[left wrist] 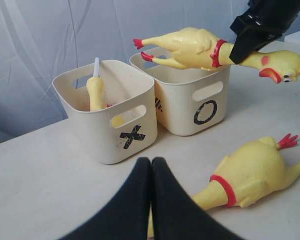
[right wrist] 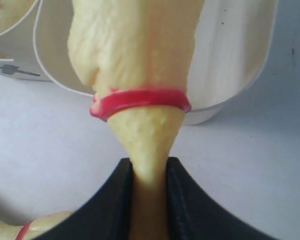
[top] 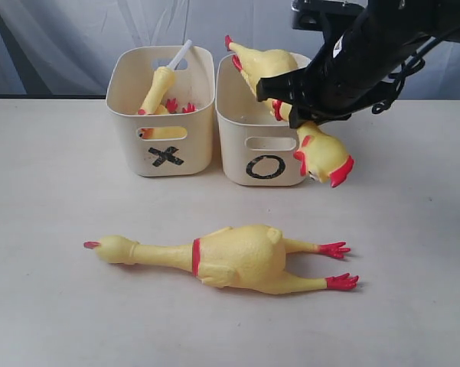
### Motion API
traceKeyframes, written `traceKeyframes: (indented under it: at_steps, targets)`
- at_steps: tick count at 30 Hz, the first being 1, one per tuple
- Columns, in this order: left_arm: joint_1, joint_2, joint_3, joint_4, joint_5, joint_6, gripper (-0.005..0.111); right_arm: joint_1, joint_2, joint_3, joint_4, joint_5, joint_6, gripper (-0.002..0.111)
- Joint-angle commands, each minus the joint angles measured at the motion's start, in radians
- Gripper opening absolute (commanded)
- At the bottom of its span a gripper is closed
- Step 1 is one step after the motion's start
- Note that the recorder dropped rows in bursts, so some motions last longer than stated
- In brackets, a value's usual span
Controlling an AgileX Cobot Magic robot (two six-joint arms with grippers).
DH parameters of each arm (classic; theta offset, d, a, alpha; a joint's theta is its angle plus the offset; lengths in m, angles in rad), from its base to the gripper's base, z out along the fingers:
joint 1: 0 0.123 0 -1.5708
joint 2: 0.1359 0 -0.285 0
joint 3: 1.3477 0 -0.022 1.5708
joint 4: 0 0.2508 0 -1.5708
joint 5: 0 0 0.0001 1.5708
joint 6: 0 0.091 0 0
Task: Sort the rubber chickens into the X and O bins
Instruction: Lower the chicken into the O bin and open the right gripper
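My right gripper (top: 295, 95) is shut on the neck of a rubber chicken (top: 272, 69), held just above the O bin (top: 264, 157); its feet point back over the bin and its head (top: 327, 159) hangs past the front right corner. The wrist view shows the neck (right wrist: 150, 150) pinched between the black fingers. Another chicken (top: 230, 256) lies flat on the table in front of the bins, head to the left. The X bin (top: 164, 153) holds a slim chicken with a white tube (top: 177, 55). My left gripper (left wrist: 150, 167) is shut and empty, high over the table before the X bin (left wrist: 110, 130).
Both bins stand side by side at the back of the pale table (top: 53, 229), X on the left and O on the right. A grey curtain (top: 61, 38) hangs behind them. My right arm (top: 383, 38) reaches in from the upper right.
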Motion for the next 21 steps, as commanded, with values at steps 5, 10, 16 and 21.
traceKeyframes:
  at_steps: [5,10,16,21]
  targets:
    - [-0.001,-0.005,-0.006,0.001,-0.008,-0.004,0.0,-0.006,0.0,-0.011,-0.003,-0.091,-0.009,-0.001]
    - [-0.001,-0.005,-0.006,0.001,-0.008,-0.004,0.0,-0.006,0.014,-0.011,-0.003,-0.093,-0.009,-0.001]
    - [-0.001,-0.005,-0.006,0.001,-0.008,-0.004,0.0,-0.006,0.015,-0.011,-0.003,-0.091,-0.009,-0.001]
    - [-0.001,-0.005,-0.006,0.001,-0.008,-0.004,0.0,-0.006,0.015,-0.011,-0.003,-0.091,-0.007,-0.001]
